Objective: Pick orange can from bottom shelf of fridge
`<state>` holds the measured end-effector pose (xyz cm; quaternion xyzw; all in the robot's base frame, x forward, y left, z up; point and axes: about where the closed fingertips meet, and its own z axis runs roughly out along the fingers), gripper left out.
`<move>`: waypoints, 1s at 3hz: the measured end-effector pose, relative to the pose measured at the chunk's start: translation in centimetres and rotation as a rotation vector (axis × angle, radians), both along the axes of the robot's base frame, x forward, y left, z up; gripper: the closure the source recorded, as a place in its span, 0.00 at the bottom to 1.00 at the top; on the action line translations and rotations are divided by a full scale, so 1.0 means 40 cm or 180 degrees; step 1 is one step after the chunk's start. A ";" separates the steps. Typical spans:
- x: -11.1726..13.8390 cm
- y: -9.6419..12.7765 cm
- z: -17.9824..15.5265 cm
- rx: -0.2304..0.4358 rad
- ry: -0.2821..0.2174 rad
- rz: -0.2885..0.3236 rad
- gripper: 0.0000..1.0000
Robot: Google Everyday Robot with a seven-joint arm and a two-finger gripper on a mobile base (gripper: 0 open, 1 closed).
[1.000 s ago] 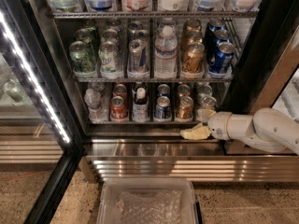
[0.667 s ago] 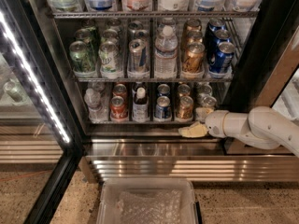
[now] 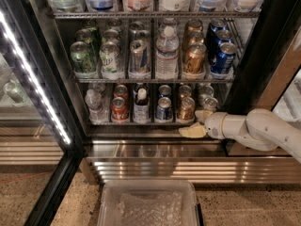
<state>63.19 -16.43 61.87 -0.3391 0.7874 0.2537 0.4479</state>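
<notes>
The fridge (image 3: 265,46) stands open, its light strip running down the door edge at 9 o'clock. The bottom shelf (image 3: 141,123) spans the interior low in view, with 6 drinks along its front.

The arm (image 3: 263,132) reaches in from 3 o'clock, low, at the level of the shelf rail. Over the last second it has crept a little toward 9 o'clock, carrying the gripper (image 3: 197,122) closer to the front row. No drink on the shelf has shifted.

The gripper sits at the shelf's right end, at about 4 o'clock from the orange can (image 3: 186,109). It looks released: 2 pale pads stand apart, 1 low by the rail and 1 higher, with nothing between them.

The orange can stands upright, 5th from the left in that front row. A blue can (image 3: 164,109) is just beside it at 9 o'clock and a silver can (image 3: 209,104) at 3 o'clock.

The slow drift reads as final alignment, not a grasp. The can is not yet enclosed, and the tight neighbours leave little room for the pads.
</notes>
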 end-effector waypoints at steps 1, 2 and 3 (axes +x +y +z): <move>0.000 0.000 0.000 0.0000 0.0000 0.0000 0.45; 0.022 0.009 -0.035 -0.0014 0.0004 -0.0007 0.27; 0.053 0.021 -0.062 -0.0083 -0.0015 0.0033 0.07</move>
